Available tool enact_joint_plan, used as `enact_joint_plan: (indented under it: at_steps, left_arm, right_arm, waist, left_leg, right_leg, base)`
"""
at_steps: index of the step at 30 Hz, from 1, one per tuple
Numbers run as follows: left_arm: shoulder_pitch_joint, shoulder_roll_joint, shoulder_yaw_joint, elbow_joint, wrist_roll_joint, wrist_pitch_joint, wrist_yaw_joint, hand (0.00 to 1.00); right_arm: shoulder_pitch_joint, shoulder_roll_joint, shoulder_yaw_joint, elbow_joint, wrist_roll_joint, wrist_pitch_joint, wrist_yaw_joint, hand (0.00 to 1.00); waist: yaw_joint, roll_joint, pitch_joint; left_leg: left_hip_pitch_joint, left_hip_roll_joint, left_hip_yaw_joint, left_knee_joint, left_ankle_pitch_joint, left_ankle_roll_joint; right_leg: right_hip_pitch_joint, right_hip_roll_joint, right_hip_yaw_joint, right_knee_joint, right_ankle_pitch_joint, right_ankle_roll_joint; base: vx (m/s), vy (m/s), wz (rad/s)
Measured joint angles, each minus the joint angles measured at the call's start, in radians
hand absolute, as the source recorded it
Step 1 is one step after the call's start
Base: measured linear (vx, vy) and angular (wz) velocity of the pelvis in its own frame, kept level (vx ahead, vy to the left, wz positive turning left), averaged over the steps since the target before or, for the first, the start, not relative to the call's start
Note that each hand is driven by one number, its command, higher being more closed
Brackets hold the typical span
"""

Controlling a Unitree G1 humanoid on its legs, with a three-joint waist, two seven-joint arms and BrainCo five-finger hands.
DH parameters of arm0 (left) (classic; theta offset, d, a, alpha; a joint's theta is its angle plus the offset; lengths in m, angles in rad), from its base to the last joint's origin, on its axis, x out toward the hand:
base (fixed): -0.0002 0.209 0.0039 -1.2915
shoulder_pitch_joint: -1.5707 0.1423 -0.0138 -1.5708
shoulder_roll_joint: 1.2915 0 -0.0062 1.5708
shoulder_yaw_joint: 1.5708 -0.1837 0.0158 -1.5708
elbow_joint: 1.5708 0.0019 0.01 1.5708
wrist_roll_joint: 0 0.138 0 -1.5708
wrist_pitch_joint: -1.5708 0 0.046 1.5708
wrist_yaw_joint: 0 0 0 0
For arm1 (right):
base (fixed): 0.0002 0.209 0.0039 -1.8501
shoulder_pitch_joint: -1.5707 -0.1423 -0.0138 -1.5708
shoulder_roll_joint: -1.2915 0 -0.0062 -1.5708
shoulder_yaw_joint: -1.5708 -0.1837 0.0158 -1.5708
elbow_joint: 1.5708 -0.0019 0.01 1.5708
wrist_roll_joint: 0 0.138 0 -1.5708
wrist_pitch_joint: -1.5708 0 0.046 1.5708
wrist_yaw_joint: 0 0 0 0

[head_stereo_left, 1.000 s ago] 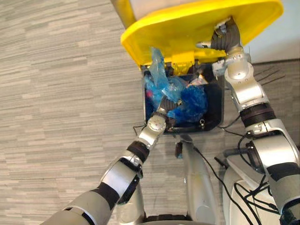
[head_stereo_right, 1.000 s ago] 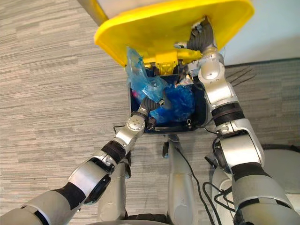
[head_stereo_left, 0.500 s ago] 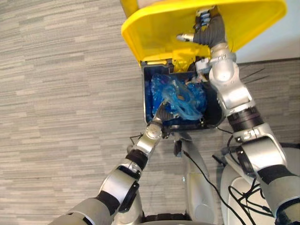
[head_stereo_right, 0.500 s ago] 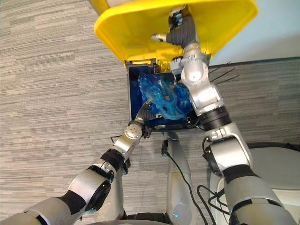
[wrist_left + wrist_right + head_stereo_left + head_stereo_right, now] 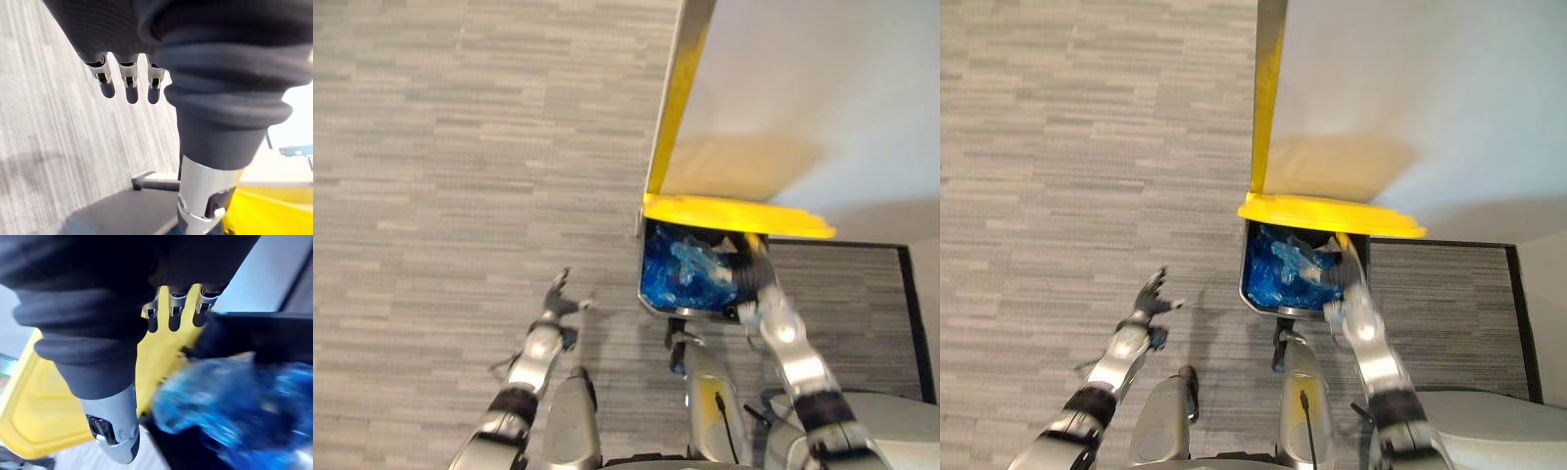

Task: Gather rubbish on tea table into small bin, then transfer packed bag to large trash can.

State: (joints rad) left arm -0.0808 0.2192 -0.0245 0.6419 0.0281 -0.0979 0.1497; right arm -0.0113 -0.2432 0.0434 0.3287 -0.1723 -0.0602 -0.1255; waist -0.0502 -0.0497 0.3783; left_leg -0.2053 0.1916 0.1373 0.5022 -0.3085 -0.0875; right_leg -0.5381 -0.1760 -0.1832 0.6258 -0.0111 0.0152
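Release looks done: your left hand (image 5: pixel 555 299) has pulled back to 8 o'clock of the large dark trash can (image 5: pixel 656 309), fingers spread, empty. The crumpled blue plastic bag (image 5: pixel 688 277) now lies inside; your straight-fingered right hand (image 5: pixel 752 272) is near the yellow plastic lid (image 5: pixel 734 214), which stands open.

Floor (image 5: pixel 431 147): grey covering laid in narrow bands of light and dark streaks, running crosswise; spans the head view from 7 o'clock through 9 to 12 o'clock.
Wall (image 5: pixel 822 78): plain, pale, bluish-white; fills 12 to 3 o'clock.
Yellow edge strip (image 5: pixel 677 88): runs along the wall's near edge, slanting from 12 o'clock down toward centre.
Shade on wall (image 5: pixel 744 166): soft, warm yellowish-brown patch low on the wall, just right of centre.
Black skirting line (image 5: pixel 862 244): at the wall's foot, 3 o'clock.
Darker floor patch (image 5: pixel 847 294): same banding, 4 o'clock, below the skirting.
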Motion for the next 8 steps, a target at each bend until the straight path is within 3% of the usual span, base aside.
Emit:
enact_joint_plan:
  at_steps: [1,3,5,6,8]
  left_arm:
    - [0.068,0.004,0.036,-0.016,-0.009,0.001,-0.012,0.0]
    - [0.206,-0.001,0.091,-0.08,-0.018,0.005,-0.028,0.0]
    - [0.271,-0.01,0.121,-0.128,-0.018,0.006,-0.04,0.0]
    - [0.297,-0.037,0.132,-0.136,-0.018,0.006,-0.044,0.0]
    - [0.322,-0.071,0.132,-0.149,-0.018,0.003,-0.06,0.0]
  right_arm:
    - [0.061,0.035,-0.033,0.049,0.0,-0.001,0.013,0.0]
    - [0.166,0.081,-0.094,0.132,0.0,0.002,0.04,0.0]
    - [0.212,0.08,-0.122,0.137,-0.001,0.001,0.043,0.0]
    - [0.219,0.08,-0.149,0.137,-0.001,0.001,0.042,0.0]
    - [0.225,0.078,-0.177,0.147,0.001,-0.008,0.04,0.0]
  waist:
    - [-0.004,-0.006,-0.022]
    - [-0.002,-0.016,-0.085]
    - [0.013,-0.012,-0.103]
    - [0.017,0.009,-0.126]
    - [0.025,0.013,-0.184]
  left_leg:
    - [0.026,-0.001,0.001,-0.044,0.029,-0.002]
    - [0.044,-0.001,0.009,-0.12,0.076,-0.019]
    - [0.044,0.001,0.032,-0.147,0.097,-0.038]
    - [0.046,0.016,0.053,-0.184,0.125,-0.033]
    - [0.048,0.023,0.094,-0.25,0.163,-0.037]
  right_leg:
    - [0.014,0.001,0.005,0.179,-0.055,-0.004]
    - [0.112,0.001,0.012,0.299,-0.117,0.009]
    - [0.161,0.029,0.015,0.189,-0.177,0.049]
    - [0.178,0.062,0.011,0.102,-0.182,0.051]
    - [0.212,0.096,0.019,-0.065,-0.204,0.031]
  base:
    - [-0.09,-0.003,-0.05]
    - [-0.03,-0.1,-0.13]
    - [-0.05,-0.134,-0.47]
    - [-0.07,-0.108,-0.61]
    - [-0.03,-0.087,-0.58]
